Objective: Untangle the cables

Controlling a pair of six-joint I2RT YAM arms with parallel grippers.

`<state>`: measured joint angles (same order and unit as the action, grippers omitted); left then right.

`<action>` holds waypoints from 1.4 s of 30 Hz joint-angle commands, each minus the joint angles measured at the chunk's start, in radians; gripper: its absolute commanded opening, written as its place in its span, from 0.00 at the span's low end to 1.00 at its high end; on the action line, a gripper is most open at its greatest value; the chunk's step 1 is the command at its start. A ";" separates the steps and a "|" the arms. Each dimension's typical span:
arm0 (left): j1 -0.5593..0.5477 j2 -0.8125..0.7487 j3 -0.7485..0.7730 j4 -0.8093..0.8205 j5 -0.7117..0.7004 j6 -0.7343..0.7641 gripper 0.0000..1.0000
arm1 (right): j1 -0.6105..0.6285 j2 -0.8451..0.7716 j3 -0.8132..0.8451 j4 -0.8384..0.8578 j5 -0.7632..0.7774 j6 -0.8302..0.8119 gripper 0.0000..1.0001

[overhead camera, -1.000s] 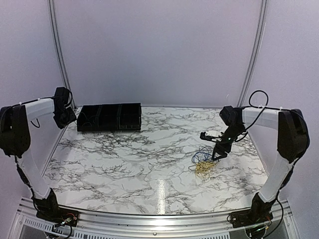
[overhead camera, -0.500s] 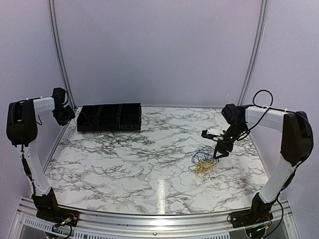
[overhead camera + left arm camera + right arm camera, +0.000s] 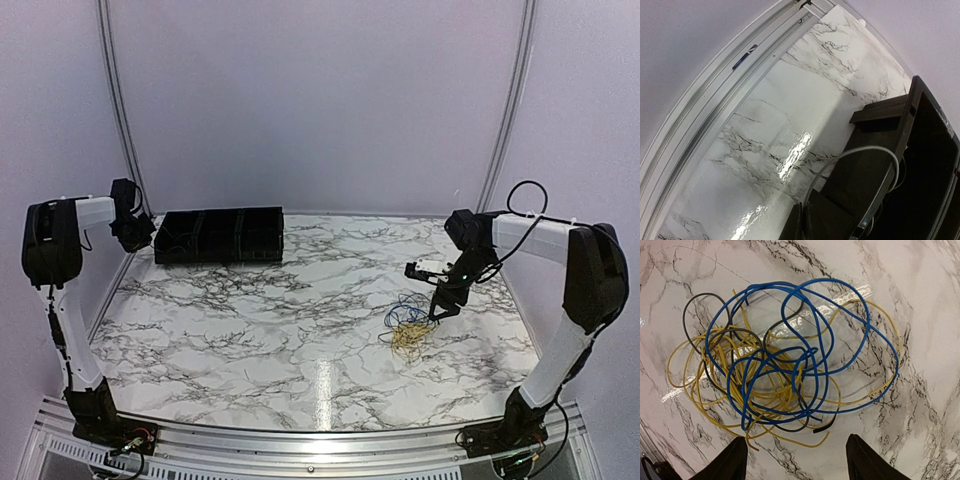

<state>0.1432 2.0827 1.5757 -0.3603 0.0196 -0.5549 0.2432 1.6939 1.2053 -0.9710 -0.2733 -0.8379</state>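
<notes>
Cables (image 3: 408, 337) in roundish tangle, axis unclear

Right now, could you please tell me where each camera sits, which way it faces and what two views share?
Top external: above and behind the bases, facing across the marble-patterned table; left arm, right arm show.
Left wrist: faces the table's left edge and a black compartmented tray; own fingers at bottom.
Right wrist: straight down on a tangle of thin blue, yellow and black cables; open right end effector at bottom.
Shared: top and right wrist, the tangle.
</notes>
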 commanded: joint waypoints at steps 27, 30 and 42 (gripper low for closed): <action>-0.136 0.077 0.090 0.107 0.004 0.001 0.00 | 0.009 -0.016 -0.009 -0.020 0.002 0.007 0.66; -0.136 0.100 0.087 0.105 0.007 0.005 0.00 | 0.010 -0.022 -0.015 -0.018 0.002 0.008 0.66; -0.177 -0.024 0.078 0.053 -0.012 0.021 0.41 | -0.010 -0.037 0.006 -0.026 -0.009 0.016 0.66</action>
<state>-0.0376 2.1769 1.6516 -0.2657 0.0414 -0.5438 0.2440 1.6989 1.1862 -0.9810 -0.2676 -0.8352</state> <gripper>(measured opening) 0.363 0.660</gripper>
